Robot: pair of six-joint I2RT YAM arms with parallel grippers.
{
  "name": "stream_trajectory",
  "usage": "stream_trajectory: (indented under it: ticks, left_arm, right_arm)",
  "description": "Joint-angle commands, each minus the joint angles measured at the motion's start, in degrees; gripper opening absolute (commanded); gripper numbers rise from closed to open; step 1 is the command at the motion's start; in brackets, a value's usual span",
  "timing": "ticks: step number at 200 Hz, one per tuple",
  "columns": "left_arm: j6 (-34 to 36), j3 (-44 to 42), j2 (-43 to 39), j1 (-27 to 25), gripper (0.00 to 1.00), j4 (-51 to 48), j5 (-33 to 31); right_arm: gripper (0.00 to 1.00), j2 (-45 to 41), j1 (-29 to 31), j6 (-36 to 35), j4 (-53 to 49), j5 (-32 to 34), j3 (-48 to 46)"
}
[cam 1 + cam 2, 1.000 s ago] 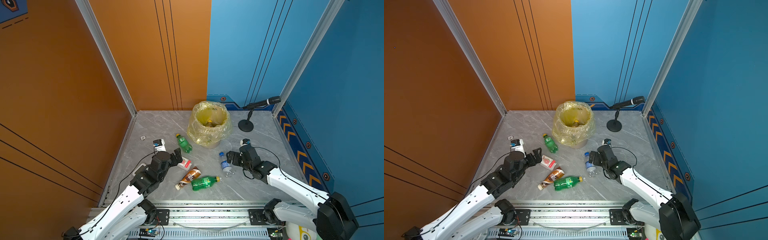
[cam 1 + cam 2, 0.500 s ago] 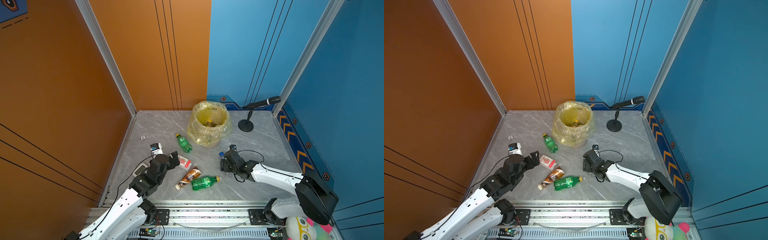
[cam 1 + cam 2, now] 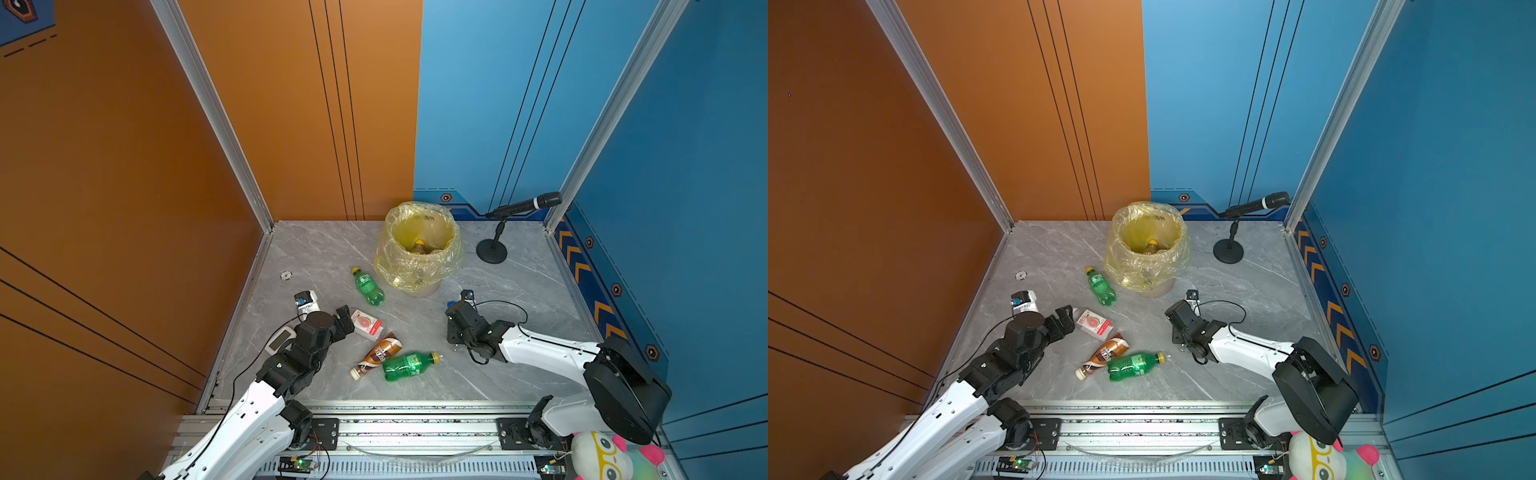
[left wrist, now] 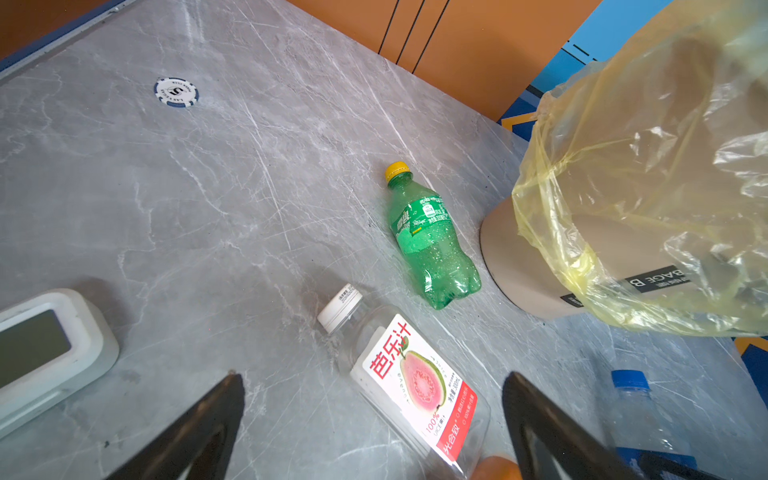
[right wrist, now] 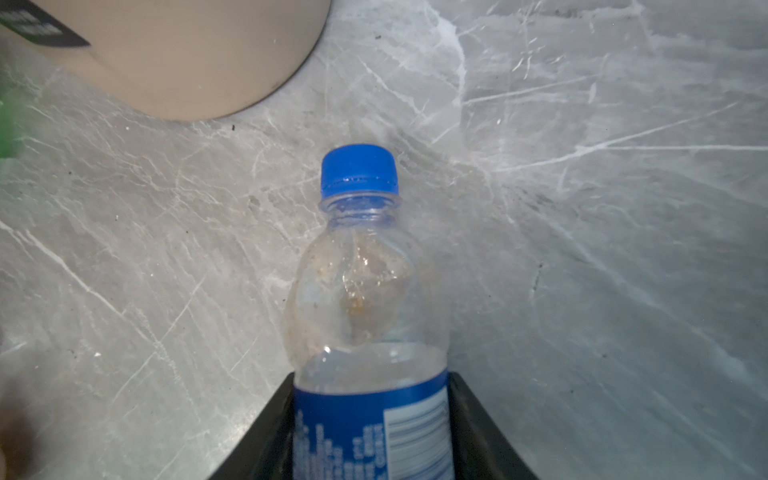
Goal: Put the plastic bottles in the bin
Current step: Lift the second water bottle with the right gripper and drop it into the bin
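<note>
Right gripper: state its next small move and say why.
Probably lift straight up. The right gripper is shut on the blue-capped bottle, low at the table, and the bin close by stands taller than the bottle, so it likely needs height before moving over the bin's rim.

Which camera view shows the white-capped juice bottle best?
The left wrist view: the juice bottle lies close, cap and guava label clear. Both top views show it small; the right wrist view misses it.
</note>
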Motion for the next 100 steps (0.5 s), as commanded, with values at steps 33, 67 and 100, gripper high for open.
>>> stream_trajectory:
  ticks: [33,67,100]
  left_arm:
    - [-1.7,-1.9,-1.5,1.9,0.98,-1.6,1.8]
    - [-2.9,-3.5,-3.2,2.6,0.97,-2.1,2.6]
    - [-4.0,-5.4,-5.0,3.8,0.98,-2.2,3.6]
  right_arm:
    - [0.51,-17.8,-0.9,-1.7,-5.2,9.4,0.6]
    - [0.52,-27.3,-1.7,-7.2,-3.5,13.0,4.2]
    - [0.52,-26.2,-4.9,-11.7,0.5,12.9,9.6]
